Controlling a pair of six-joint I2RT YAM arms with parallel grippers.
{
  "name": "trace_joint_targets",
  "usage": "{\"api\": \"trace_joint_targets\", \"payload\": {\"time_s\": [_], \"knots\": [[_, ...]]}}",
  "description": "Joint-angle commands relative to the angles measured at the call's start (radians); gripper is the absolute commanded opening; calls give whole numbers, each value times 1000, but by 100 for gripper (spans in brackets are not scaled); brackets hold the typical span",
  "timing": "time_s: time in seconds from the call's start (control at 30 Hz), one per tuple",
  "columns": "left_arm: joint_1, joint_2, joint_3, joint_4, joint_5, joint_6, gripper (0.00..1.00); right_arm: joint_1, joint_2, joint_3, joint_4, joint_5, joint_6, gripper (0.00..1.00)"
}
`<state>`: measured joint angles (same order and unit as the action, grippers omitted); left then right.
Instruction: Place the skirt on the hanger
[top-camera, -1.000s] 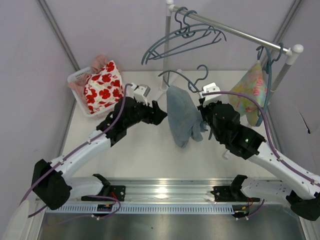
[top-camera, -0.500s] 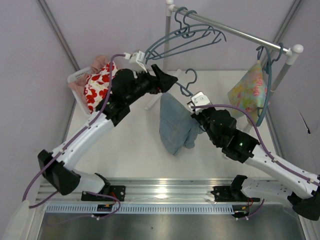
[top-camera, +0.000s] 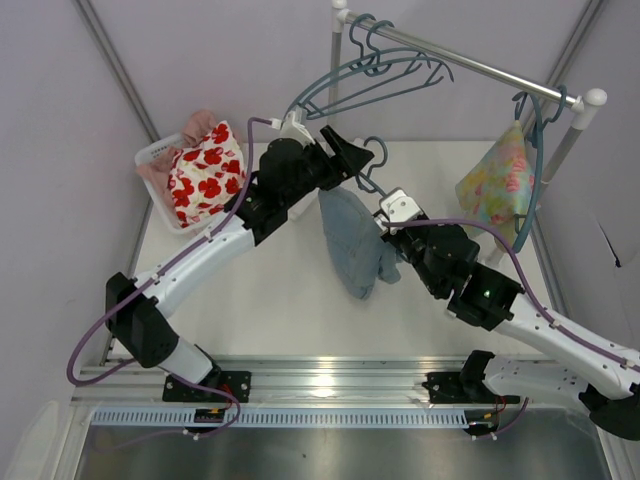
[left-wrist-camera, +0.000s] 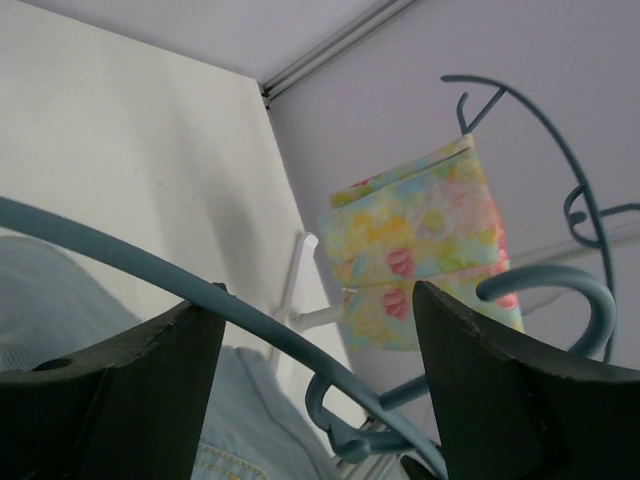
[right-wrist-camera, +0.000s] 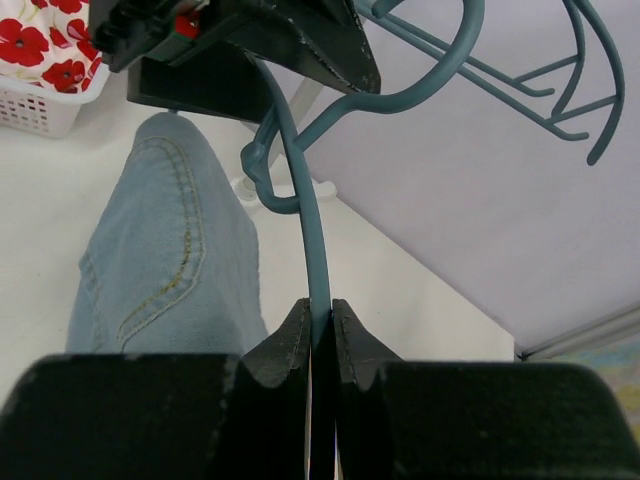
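Observation:
The light blue denim skirt (top-camera: 355, 240) hangs from the teal hanger (top-camera: 381, 150) above the table. My right gripper (top-camera: 390, 238) is shut on the hanger's thin arm (right-wrist-camera: 312, 230), just right of the skirt (right-wrist-camera: 170, 260). My left gripper (top-camera: 352, 158) is raised beside the hanger's hook with its jaws wide open. In the left wrist view the hanger's arm (left-wrist-camera: 254, 322) runs across the gap between the open jaws (left-wrist-camera: 318, 300) without being clamped, and the skirt (left-wrist-camera: 100, 330) lies below it.
A white clothes rack (top-camera: 470, 60) at the back holds several more teal hangers (top-camera: 380, 70) and a pastel floral garment (top-camera: 500, 190) at the right. A white basket (top-camera: 150, 155) with a red-flowered cloth (top-camera: 205, 170) stands at the back left.
My left arm rose and swung back and right to the hanger's hook, jaws open. The right gripper kept hold of the hanger, which shifted a little with the skirt.

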<state>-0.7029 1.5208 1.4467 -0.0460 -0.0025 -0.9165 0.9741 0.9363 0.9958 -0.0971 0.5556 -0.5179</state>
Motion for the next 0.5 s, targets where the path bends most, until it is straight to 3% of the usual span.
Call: {"api": "trace_joint_targets", "payload": {"time_s": [0.0,0.07,0.13,0.2,0.23,0.3,0.47], "knots": [[-10,30,21,83,-28,-91,77,26,-30,66,119,-17,-8,0],[-14,41,20,103,-33,-142,70,34,-19,67,125,-7,-11,0],[-15,47,0,141,-30,-188,54,41,-7,70,128,15,-22,0],[-17,45,-60,254,-5,-243,37,44,9,75,128,38,-21,0],[-15,41,-95,361,15,-261,21,43,9,75,126,37,-10,0],[-15,38,-132,428,41,-268,7,43,-4,81,108,17,53,0],[-15,21,-198,569,68,-274,0,5,-22,130,-96,-43,244,12]]}}
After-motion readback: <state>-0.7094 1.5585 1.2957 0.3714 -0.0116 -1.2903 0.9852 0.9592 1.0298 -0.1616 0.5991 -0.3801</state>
